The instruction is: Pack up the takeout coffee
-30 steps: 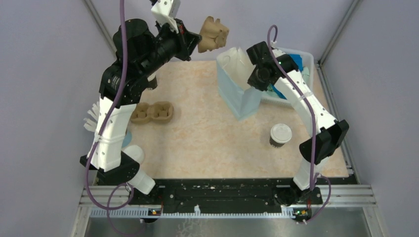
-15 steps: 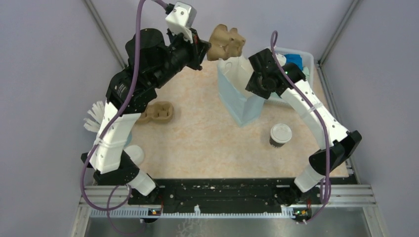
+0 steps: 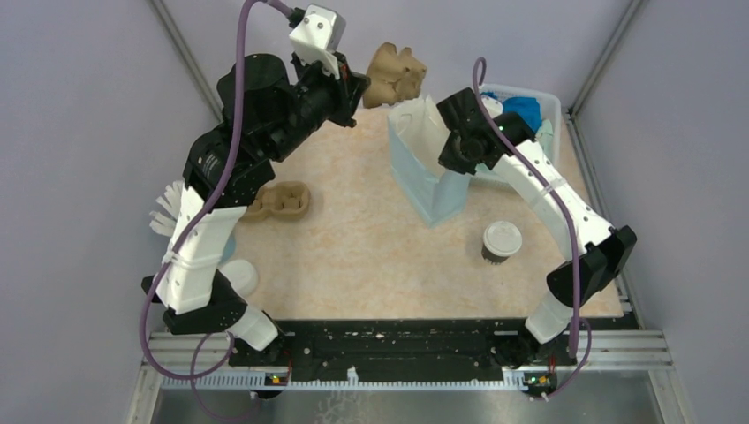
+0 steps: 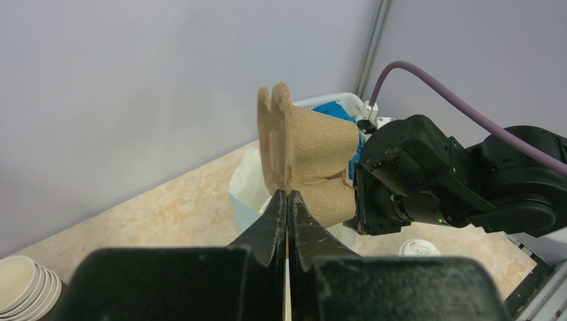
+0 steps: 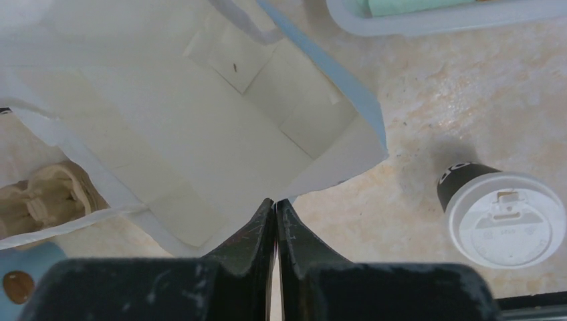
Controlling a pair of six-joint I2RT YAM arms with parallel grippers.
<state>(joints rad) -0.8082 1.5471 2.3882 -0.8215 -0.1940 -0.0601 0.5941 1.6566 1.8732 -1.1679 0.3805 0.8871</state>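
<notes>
The takeout coffee [image 3: 501, 241], a dark cup with a white lid, stands on the table right of centre; it also shows in the right wrist view [image 5: 500, 215]. My left gripper [image 3: 358, 87] is shut on the rim of a brown pulp cup carrier [image 3: 396, 74], held in the air above the open white and blue paper bag [image 3: 422, 159]; the left wrist view shows the carrier [image 4: 304, 155] pinched edge-on. My right gripper [image 5: 275, 202] is shut on the bag's rim [image 5: 314, 179] and holds the bag open; the bag's inside [image 5: 167, 114] is bare.
A second pulp carrier [image 3: 281, 200] lies on the table at left. A clear bin [image 3: 540, 106] with blue items stands at back right behind the bag. A stack of lidless cups [image 4: 23, 289] and white cutlery [image 3: 168, 208] are at the left edge.
My left arm moved the carrier a little right toward the bag, then drew it slightly back left. My right arm shifted a little while holding the bag's rim.
</notes>
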